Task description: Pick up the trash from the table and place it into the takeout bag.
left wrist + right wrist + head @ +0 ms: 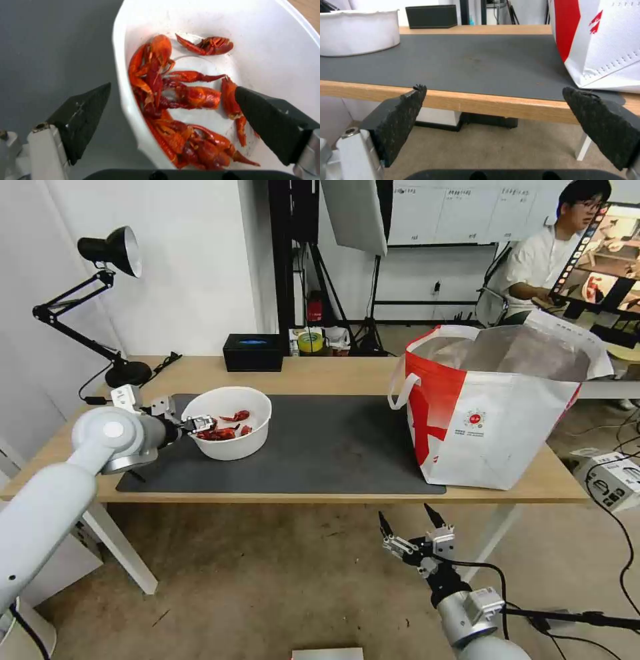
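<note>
Head view: my left gripper [189, 425] is at the left rim of the bowl [230, 447], which stands on the left part of the mat [320, 460] on the table [333, 373]. The bag [493, 440] stands well apart at the right end, mouth open upward to receive trash. My right gripper [415, 537] hangs below the near table edge, fingers spread, clear of the work. The lamp [110, 247] and black box [253, 352] sit at the far side.

Left wrist view: my left gripper [173, 100] is wide open and straddles the bowl wall [133, 112]. One finger [83, 117] is outside over the mat; the other [266, 120] is inside among the red shells [180, 100]. I judge this placement prepares a pinch on the rim, not yet closed.

Right wrist view: my right gripper [493, 115] is wide open and holds nothing, level with the table edge [470, 102]. The bowl [356, 32] lies far left, the bag [603, 45] right.
</note>
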